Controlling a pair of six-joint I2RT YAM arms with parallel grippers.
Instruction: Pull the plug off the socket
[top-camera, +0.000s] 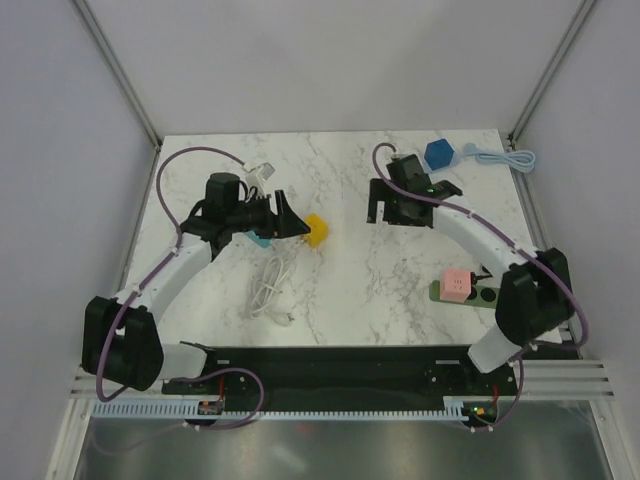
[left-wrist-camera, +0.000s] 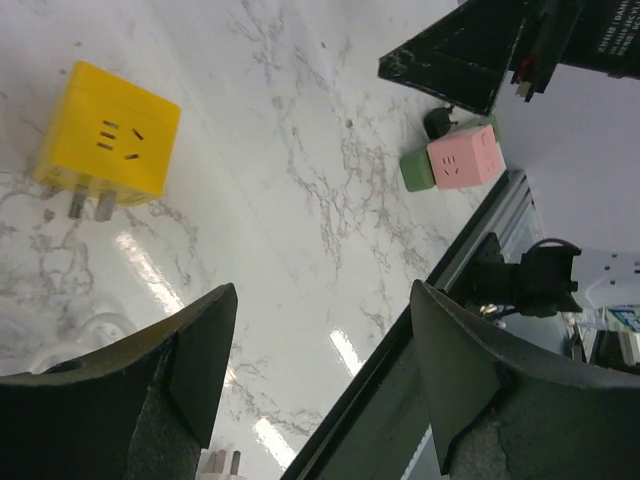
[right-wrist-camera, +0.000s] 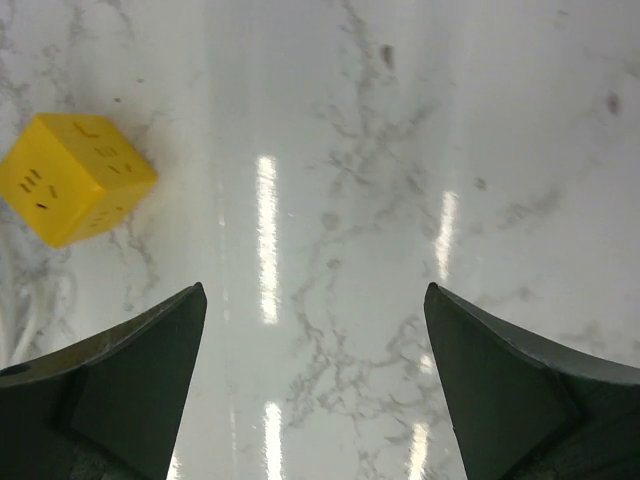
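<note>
- Top external view: three cube adapters sit on the marble surface (top-camera: 380, 295), one yellow, one pink and one blue.
- One green socket strip (top-camera: 484, 295) lies close to the right arm's base. This strip is the reference for all places below.
- The pink plug (top-camera: 457, 284) is seated on the strip's left end, plugged in. Neither tool touches it.
- The yellow cube (top-camera: 316, 229) is well left of the strip and farther from the arm bases.
- The blue cube (top-camera: 440, 154) is beyond the strip near the far edge, with one pale blue cable (top-camera: 508, 157) just beside it.
- There is one white cable. Its coil (top-camera: 270, 290) lies far left of the strip.
- The left tool (left-wrist-camera: 315, 370) has its fingers spread with nothing between them. It is well left of the strip, with the yellow cube between the two.
- The right tool (right-wrist-camera: 315, 380) has its fingers spread wide and is empty. It sits over bare marble between the yellow cube and the strip.
- In the left wrist view, two metal prongs (left-wrist-camera: 88, 205) show on the yellow cube.
</note>
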